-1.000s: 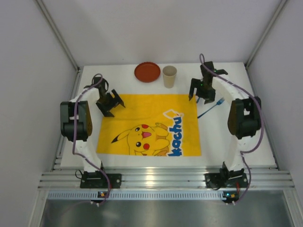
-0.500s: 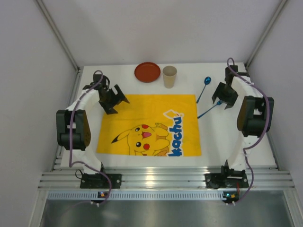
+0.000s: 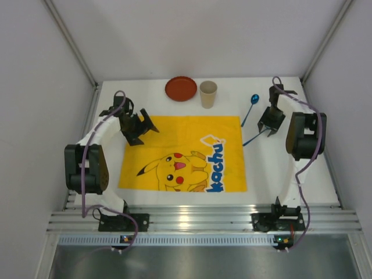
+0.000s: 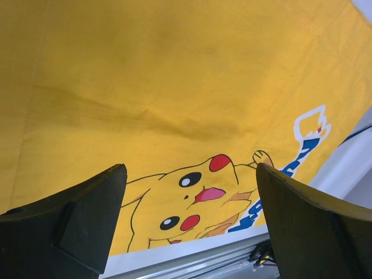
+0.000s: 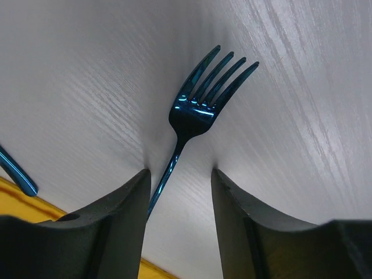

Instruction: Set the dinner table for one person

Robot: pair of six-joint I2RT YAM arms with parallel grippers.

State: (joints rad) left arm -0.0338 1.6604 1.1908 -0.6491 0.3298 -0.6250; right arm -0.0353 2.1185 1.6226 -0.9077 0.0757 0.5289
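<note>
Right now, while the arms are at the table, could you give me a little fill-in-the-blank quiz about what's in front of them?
1. The right arm's jaws stand either side of the handle of the blue ____, which lies on the white table.
2. The cup stands beside the ____ plate.
3. The left arm's jaws hang open above the ____ mat.
Missing words: fork; red; yellow.

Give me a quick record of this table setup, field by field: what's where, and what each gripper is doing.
dinner table: white, partly covered by yellow mat
plate: red, on table beyond mat's far edge
cup: upright, right of plate
spoon: blue, on table off mat's far right corner
fork: blue, on table by mat's right edge
left gripper: open, empty, over mat
right gripper: closing, jaws either side of fork handle
</note>
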